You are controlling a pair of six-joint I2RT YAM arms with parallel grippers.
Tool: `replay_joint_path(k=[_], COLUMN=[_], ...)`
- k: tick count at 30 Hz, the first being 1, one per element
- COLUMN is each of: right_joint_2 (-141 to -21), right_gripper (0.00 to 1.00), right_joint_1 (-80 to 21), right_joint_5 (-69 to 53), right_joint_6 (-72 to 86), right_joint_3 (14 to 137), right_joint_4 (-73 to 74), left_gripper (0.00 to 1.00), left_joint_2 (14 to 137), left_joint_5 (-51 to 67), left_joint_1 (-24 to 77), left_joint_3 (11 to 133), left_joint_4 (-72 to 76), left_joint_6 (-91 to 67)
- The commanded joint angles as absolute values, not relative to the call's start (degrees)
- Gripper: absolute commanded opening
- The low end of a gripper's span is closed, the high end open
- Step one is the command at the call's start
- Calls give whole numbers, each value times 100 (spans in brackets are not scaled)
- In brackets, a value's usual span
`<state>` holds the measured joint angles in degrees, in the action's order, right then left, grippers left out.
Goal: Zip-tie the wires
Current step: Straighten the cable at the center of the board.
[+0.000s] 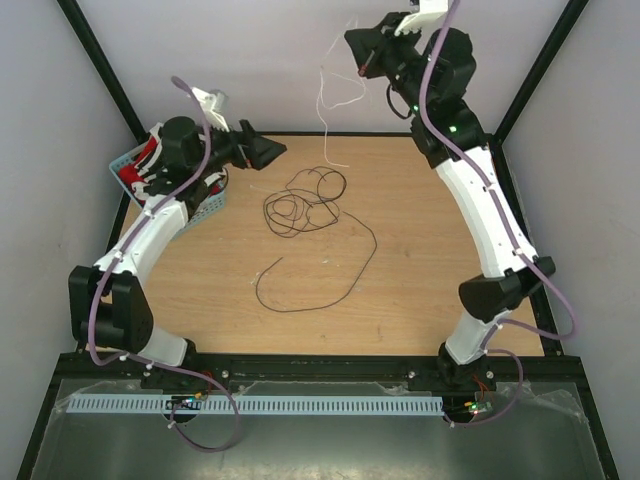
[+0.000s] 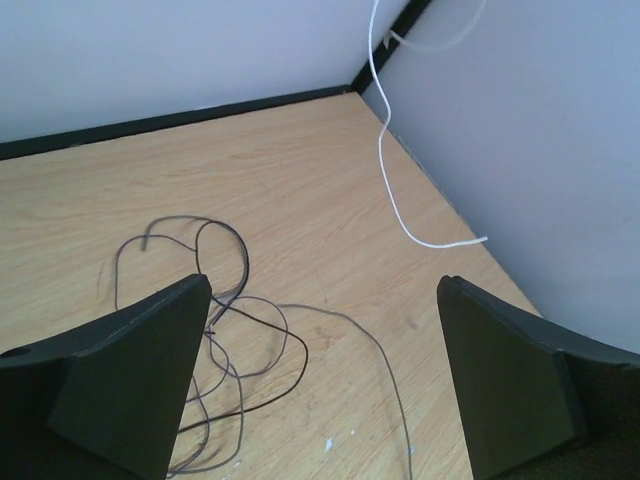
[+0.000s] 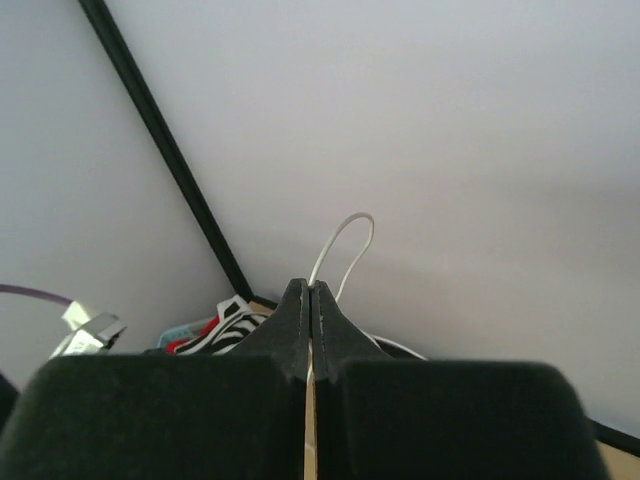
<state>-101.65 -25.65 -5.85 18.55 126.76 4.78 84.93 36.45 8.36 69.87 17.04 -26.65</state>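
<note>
The dark wires point(image 1: 300, 207) point(image 2: 235, 330) lie slack on the table point(image 1: 420, 300), thin brown-black strands coiled into several overlapping loops toward the far middle of the table. One long end trails off the coils in a wide open curve toward the table's centre. A white strand point(image 1: 322, 110) point(image 2: 382, 150) point(image 3: 345, 240) hangs above the table's far edge, pinched in the closed right gripper point(image 1: 368, 62) point(image 3: 308, 292). Its kinked lower end hangs in the air above the table.
</note>
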Motion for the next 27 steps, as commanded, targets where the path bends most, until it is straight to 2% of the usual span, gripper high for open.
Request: replay_joint_path(k=[1, 12, 18, 21, 23, 24, 25, 27], right_joint_2=[-9607, -8559, -8122, -7911, -7766, -7704, -7645, -7545], right_gripper=[0, 0, 0, 0, 0, 0, 0, 0], right_joint_1=[-2572, -2567, -2570, -2568, -2572, -2571, -2571, -2564], right_joint_5=[-905, -1507, -1563, -1591, -1564, -1519, -1457, -1361], right_joint_6=[1992, 2319, 2568, 2668, 2729, 2741, 2733, 2690], right_joint_3=[12076, 10760, 10391, 10228, 10042, 9971, 9917, 9811], right_joint_4=[507, 331, 192, 123, 23, -6, -15, -8], left_gripper=[98, 96, 88, 82, 71, 63, 52, 20], left_joint_2=[8362, 8848, 9149, 9325, 9441, 9485, 9513, 9510], left_joint_5=[3610, 3154, 2257, 2233, 2351, 2443, 2583, 2862], left_joint_1=[1208, 1962, 2363, 2490, 2583, 2625, 2643, 2618], left_joint_3=[6677, 6723, 6658, 6650, 6684, 6696, 6705, 6685], left_joint_4=[2381, 2799, 2803, 2804, 2799, 2801, 2803, 2787], left_joint_6=[-1860, -1651, -1388, -1334, -1358, -1397, -1426, -1469])
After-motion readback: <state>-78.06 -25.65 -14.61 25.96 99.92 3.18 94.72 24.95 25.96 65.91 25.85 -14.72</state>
